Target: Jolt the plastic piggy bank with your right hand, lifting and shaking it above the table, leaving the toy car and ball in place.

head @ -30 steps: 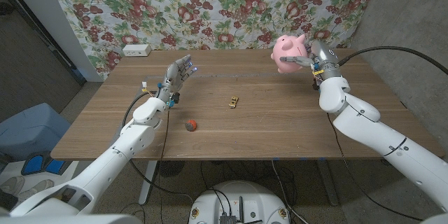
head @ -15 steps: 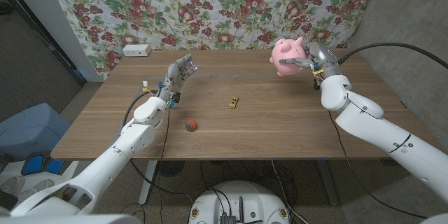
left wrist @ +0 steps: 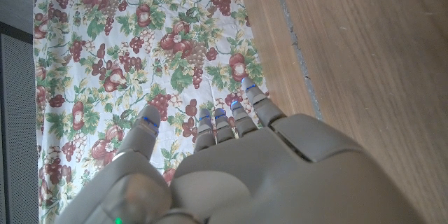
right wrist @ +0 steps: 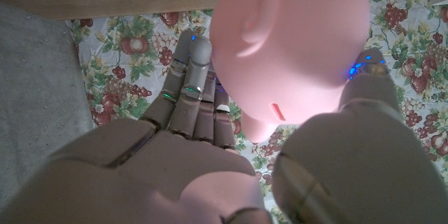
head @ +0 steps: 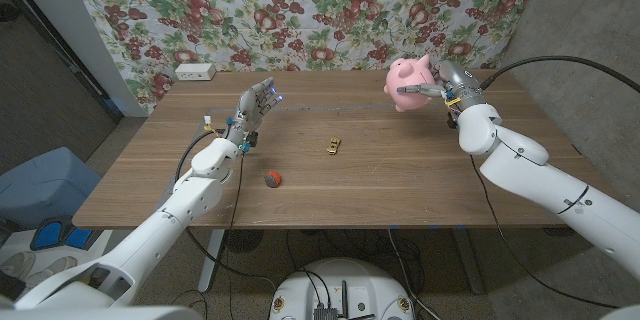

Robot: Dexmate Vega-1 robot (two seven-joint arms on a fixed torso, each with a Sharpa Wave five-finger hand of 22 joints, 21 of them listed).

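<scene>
The right hand grips the pink piggy bank above the table; left hand released, fingers apart

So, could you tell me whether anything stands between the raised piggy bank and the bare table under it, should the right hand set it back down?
Nothing visible does. The right hand holds the piggy bank over the table's far right part; the toy car and ball lie well to its left.
</scene>
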